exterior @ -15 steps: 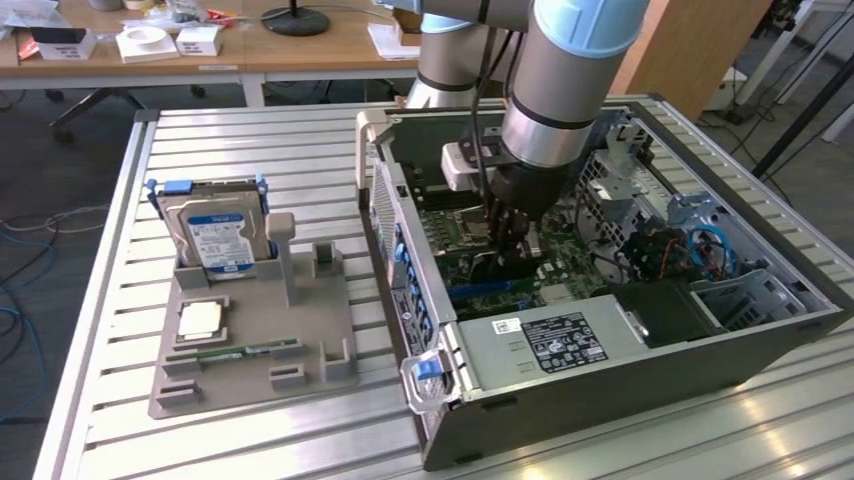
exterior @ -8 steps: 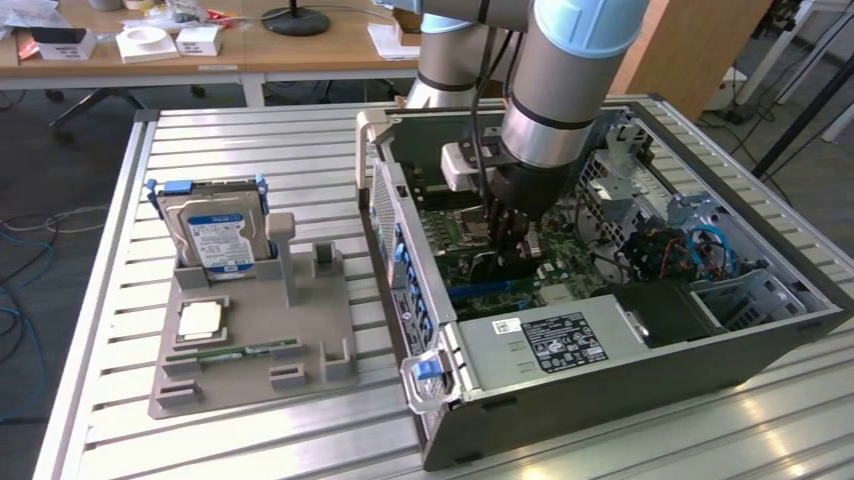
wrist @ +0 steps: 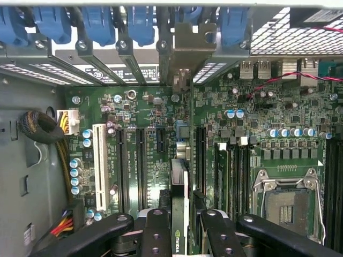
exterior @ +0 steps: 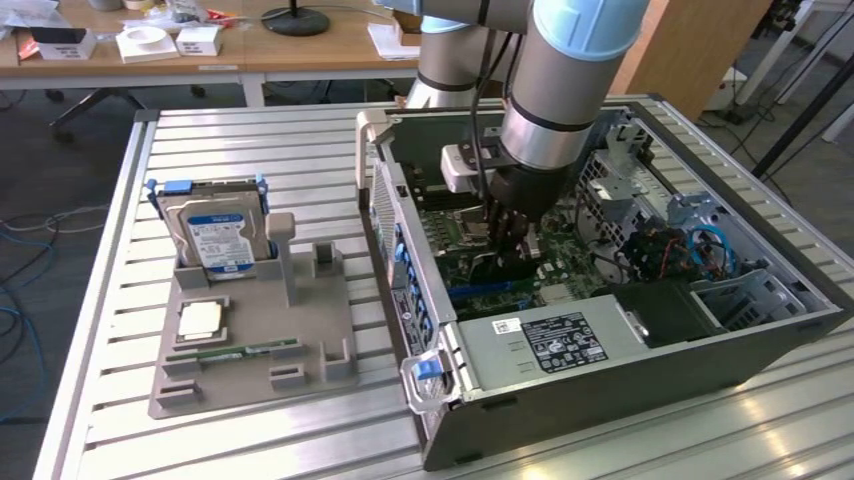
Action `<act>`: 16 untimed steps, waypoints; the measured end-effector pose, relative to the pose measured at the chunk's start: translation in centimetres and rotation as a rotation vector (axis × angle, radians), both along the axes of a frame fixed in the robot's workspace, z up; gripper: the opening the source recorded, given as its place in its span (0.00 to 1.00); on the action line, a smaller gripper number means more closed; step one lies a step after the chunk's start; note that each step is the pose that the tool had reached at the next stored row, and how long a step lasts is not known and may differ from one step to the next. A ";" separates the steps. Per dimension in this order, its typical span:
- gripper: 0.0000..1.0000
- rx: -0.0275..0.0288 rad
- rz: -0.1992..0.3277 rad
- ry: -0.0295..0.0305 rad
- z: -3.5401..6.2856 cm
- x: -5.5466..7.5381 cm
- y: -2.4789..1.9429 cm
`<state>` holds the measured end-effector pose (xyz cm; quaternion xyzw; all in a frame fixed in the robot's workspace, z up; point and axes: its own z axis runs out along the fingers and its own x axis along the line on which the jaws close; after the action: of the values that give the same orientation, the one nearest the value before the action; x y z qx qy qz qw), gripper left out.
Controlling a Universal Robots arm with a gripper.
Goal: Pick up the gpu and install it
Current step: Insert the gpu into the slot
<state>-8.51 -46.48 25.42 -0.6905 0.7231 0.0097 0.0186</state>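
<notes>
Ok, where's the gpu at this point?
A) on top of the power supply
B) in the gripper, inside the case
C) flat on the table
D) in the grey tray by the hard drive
B: the gripper clamps the gpu edge-on over the motherboard, inside the case.

- The exterior camera stood high and back, looking down over the table (exterior: 240,150) into the open case (exterior: 641,390).
- The wrist camera hung close over the motherboard (wrist: 155,107), facing down past the gripper (wrist: 184,225).
- Both saw that motherboard.
</notes>
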 end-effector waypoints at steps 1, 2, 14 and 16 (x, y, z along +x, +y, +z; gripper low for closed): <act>0.26 -0.0003 0.000 0.0001 -0.04 0.0 -0.01; 0.26 -0.0004 0.000 0.0002 -0.03 0.0 -0.01; 0.26 -0.0004 0.000 0.0002 -0.19 0.0 -0.01; 0.26 -0.0005 0.000 0.0003 -0.27 0.0 -0.01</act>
<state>-8.51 -46.49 25.16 -0.6905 0.7231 0.0096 0.0184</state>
